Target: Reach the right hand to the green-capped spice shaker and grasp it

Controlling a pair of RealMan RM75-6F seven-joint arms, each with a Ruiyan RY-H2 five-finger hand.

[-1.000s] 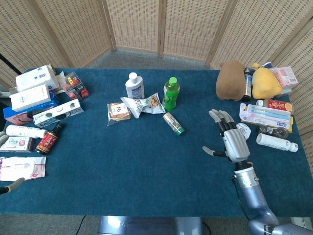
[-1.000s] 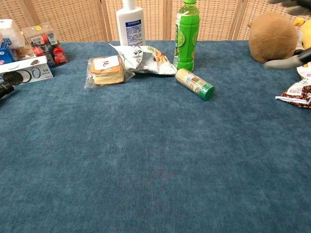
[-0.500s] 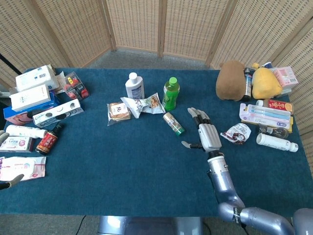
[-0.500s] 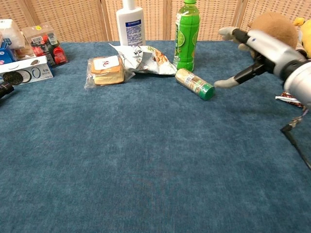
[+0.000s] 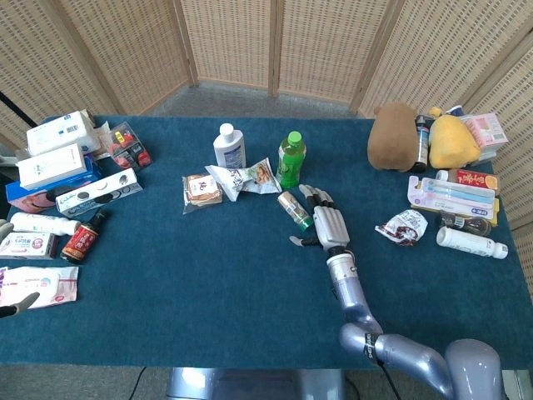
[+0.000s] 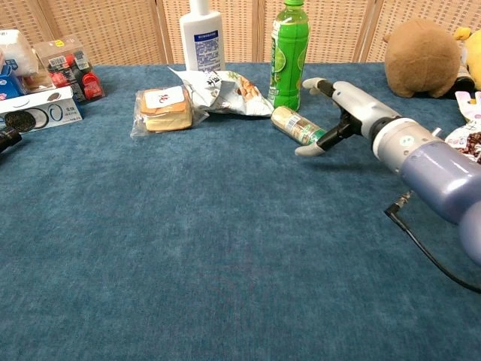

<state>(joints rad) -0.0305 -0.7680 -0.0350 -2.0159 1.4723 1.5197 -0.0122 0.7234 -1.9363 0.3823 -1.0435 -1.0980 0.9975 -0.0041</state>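
The green-capped spice shaker lies on its side on the blue table, just in front of a green bottle. My right hand is spread open right beside the shaker's cap end, which it hides in the chest view. Its fingers reach past the shaker on the right and its thumb sticks out in front of it. Nothing is gripped. My left hand shows only as fingertips at the far left edge of the head view.
A snack bag, a wrapped sandwich and a white bottle lie left of the shaker. Boxes and bottles crowd the left edge. Plush toys and packets fill the right side.
My right hand has swept from the right side of the table leftward to the shaker, staying spread open. The shaker has not moved.
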